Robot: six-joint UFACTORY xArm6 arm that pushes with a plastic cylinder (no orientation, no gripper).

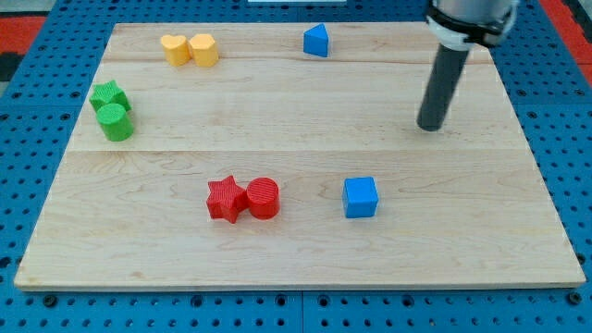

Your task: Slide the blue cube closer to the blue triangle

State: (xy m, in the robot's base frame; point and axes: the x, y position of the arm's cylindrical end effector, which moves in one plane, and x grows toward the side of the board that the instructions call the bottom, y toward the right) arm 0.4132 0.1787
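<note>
**A:** Where is the blue cube [361,197]?

**B:** It sits on the wooden board [296,250], a bit right of the middle and low in the frame. It stands flat. One face looks toward the bottom of the frame, turned just a little. It is as wide as it is long, so it has no long side to point.

**A:** And the blue triangle [316,41]?

**B:** Far up, near the top edge, a little left of the cube. Its peak points up. The two are well apart.

**A:** Where is my tip [430,127]?

**B:** In the right half of the frame, above the cube and off to its right. It is near the cube, not touching it. It looks like it rests on the board, but I can't be sure from here.

**A:** Are there jaws?

**B:** No jaws. It is only a dark rod, so nothing is spread or pinched.

**A:** What else is there?

**B:** A red star [225,199] touching a red cylinder [264,197], left of the cube. Two green blocks [112,110] together at the left edge. Two yellow blocks [190,49] side by side at the upper left.
</note>
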